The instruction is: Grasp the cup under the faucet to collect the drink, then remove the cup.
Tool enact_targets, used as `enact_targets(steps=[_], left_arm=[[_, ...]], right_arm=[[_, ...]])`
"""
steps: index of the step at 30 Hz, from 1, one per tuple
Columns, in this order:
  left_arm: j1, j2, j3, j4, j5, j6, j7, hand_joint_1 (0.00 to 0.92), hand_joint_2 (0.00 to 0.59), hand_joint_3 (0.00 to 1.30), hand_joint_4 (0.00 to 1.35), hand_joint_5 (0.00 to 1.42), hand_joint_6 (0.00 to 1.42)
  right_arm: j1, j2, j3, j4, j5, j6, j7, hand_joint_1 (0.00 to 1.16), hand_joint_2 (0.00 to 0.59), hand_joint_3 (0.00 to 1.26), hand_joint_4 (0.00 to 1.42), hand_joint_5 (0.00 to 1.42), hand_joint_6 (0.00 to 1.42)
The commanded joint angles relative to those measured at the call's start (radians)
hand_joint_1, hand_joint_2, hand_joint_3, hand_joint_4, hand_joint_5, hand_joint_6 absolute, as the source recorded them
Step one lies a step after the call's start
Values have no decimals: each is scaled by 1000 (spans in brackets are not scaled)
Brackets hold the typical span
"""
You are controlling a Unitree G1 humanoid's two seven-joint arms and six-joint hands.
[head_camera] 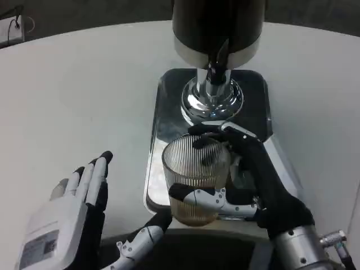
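A: Right robot hand (247, 180)?
B: Wrapped around the ribbed glass cup (196, 179), fingers (216, 130) curled over the far rim, thumb across the near side. Firmly gripping.

A: And the cup's place?
B: Upright in the air above the silver drip tray (163, 107), near its front edge, just in front of the faucet (216, 59) and the chrome base (212, 101) of the dark dispenser (216, 25). Brownish drink in the lower part, roughly a third up.

A: Left robot hand (73, 208)?
B: Spread, holding nothing, white back up, low at the left over the white worktop (73, 95), well apart from the cup. Thumb stretched toward the tray's front corner.

A: Under the spout?
B: Hard to tell; looks slightly forward of it.
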Motion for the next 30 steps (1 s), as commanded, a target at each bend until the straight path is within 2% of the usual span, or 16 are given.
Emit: enact_targets(steps=[1,11,16,22,27,30], left_arm=[[8,-1,-4,5,-16,-11,12,0,161,0,0,0,0],[-9,8,-28,18,-8,-29,23,0,161,0,0,0,0],[-9,14,-49,6,16,-39,17,0,161,0,0,0,0],[16,37,-98,-49,98,-78,-2,0,156,0,0,0,0],[47,33,-124,-68,115,-101,-3,0,153,0,0,0,0],[59,29,-132,-66,115,-108,1,0,151,0,0,0,0]], right_arm=[[53,3,-20,-108,38,-15,15,1162,112,712,936,1123,1424],[166,-13,-76,-314,108,-13,75,1162,115,719,937,1123,1424],[195,-23,-105,-372,136,-7,103,1162,117,719,936,1123,1424],[248,-59,-157,-478,194,-20,155,1162,119,715,936,1123,1424],[283,-81,-180,-530,208,-35,184,1162,119,712,936,1123,1421],[291,-80,-190,-550,214,-30,188,1162,119,712,936,1123,1424]])
